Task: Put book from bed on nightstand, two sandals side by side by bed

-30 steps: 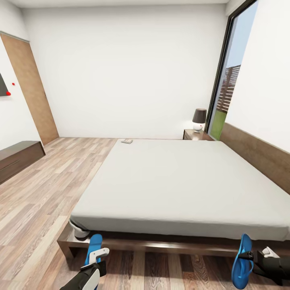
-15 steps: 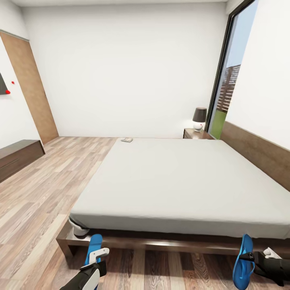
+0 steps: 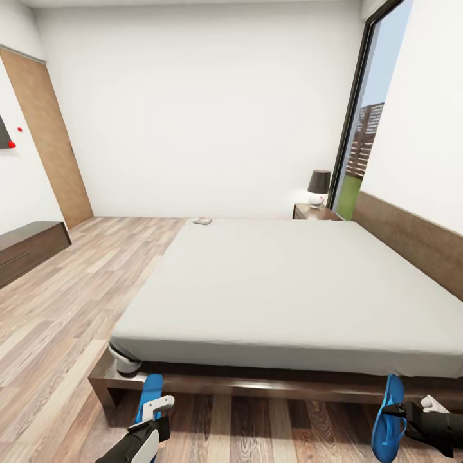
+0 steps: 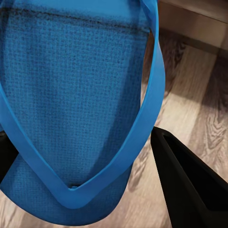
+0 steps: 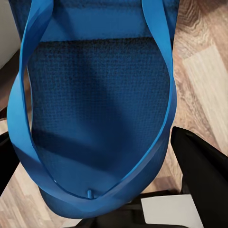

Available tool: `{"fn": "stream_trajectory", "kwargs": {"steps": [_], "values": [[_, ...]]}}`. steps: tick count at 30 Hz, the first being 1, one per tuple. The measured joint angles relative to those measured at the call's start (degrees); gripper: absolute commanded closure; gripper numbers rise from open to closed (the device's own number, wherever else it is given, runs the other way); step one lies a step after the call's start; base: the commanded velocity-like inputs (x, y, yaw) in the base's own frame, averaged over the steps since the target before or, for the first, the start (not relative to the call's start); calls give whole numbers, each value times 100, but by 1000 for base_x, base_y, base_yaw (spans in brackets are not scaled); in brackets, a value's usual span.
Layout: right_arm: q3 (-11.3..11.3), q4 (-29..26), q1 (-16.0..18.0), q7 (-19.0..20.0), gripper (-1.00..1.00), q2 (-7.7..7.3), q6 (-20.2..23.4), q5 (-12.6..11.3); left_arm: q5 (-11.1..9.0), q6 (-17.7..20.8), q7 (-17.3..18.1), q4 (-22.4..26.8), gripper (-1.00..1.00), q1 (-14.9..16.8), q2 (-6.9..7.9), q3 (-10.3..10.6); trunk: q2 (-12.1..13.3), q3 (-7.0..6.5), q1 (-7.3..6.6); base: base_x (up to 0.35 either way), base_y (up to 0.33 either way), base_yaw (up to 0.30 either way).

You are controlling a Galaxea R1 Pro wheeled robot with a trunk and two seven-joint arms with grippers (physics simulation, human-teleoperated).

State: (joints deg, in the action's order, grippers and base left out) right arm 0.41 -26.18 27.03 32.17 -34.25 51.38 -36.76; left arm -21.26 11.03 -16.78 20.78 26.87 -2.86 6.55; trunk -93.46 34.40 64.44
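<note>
- At the far left of the head view a low dark cabinet (image 3: pixel 29 247) stands against the wall, with a wooden door (image 3: pixel 48 141) behind it in the upper left.
- My left hand (image 3: pixel 156 406) sits at the lower left edge of the frame, closed on a blue sandal (image 3: pixel 151 391) that it holds just in front of the bed frame; in the left wrist view that left sandal (image 4: pixel 76 95) hangs between my dark fingers (image 4: pixel 190 185) above the wood-plank floor (image 4: pixel 199 90).
- The bed (image 3: pixel 289 283) takes the middle of the frame, its grey mattress bare except for the book (image 3: pixel 202 221), which lies at the far left corner.
- The nightstand (image 3: pixel 314 212) stands beyond the bed in the upper right, a lamp (image 3: pixel 317 189) on top, beside the tall window (image 3: pixel 363 141).
- My right hand (image 3: pixel 405 410) is at the lower right corner, gripping the other sandal (image 3: pixel 388 419) by its strap, with the sole edge-on; the right wrist view shows this right sandal (image 5: pixel 99 109) close up over the floor.
</note>
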Motion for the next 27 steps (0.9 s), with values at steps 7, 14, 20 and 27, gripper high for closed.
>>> {"fn": "stream_trajectory", "kwargs": {"steps": [7, 14, 20, 27], "values": [[0, 0, 0, 0, 100, 3, 0, 3, 0, 0, -3, 0, 100, 1, 0, 0, -281, 126, 154, 0, 0, 0], [0, 0, 0, -8, 100, 4, -8, 4, 0, 0, -4, 0, 100, 1, 0, 0, -562, 251, 308, 0, 0, 0], [0, 0, 0, 0, 100, 1, -9, -1, 0, 0, -5, 0, 100, 1, 0, 0, -802, 359, 439, 0, 0, 0], [0, 0, 0, 0, 100, 1, -9, 1, 0, 0, -5, 0, 100, 1, 0, 0, -1083, 485, 593, 0, 0, 0]]}}
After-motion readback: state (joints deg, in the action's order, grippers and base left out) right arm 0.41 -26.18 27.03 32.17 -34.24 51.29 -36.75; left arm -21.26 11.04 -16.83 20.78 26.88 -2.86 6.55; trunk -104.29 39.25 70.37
